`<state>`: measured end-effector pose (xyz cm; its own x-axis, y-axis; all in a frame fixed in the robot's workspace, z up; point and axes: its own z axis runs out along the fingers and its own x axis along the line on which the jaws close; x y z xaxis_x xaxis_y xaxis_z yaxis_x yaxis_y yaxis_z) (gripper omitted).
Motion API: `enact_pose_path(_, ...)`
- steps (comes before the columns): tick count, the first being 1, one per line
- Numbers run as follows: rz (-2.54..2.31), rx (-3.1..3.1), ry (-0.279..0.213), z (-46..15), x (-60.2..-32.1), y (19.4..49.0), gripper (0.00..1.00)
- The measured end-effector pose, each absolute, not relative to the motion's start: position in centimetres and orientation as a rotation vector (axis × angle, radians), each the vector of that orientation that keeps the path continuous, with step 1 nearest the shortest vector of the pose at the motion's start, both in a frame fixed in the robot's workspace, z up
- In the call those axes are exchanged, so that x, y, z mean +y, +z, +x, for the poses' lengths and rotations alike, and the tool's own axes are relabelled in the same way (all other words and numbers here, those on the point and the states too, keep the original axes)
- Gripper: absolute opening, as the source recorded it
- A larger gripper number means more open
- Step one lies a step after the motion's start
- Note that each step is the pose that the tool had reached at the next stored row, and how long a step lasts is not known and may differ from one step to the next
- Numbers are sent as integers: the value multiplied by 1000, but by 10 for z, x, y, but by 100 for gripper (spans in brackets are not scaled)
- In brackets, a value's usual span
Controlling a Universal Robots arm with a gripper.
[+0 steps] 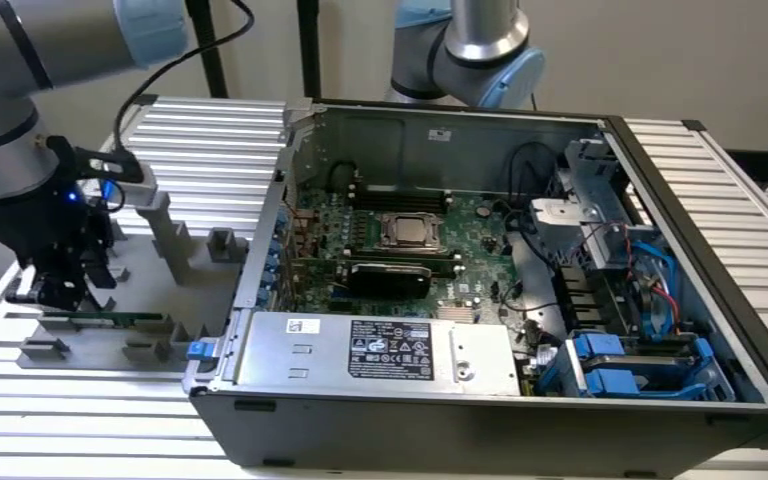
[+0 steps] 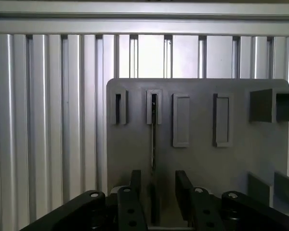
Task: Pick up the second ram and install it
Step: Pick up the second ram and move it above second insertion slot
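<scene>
The gripper (image 2: 159, 186) hangs over the fixture (image 2: 260, 163), fingers (image 2: 135, 183) apart, holding nothing. The ram (image 2: 153, 139) stands on edge in a fixture slot, in line with the finger gap, its long axis parallel to the finger faces. The case (image 1: 411, 128) lies beyond the fixture, toward the exterior view's right.

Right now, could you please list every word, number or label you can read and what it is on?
Nothing can be read.
Black label on the power supply: print too small.
Small white sticker beside it: too small.
Pale label on the case's rear wall: blurred.
</scene>
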<state>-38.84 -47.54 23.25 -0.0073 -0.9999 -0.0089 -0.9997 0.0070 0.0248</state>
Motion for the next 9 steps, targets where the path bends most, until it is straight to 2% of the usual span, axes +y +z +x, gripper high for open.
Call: enact_pose_path(9, 2206, -2221, -37, -388, -476, 216, 100)
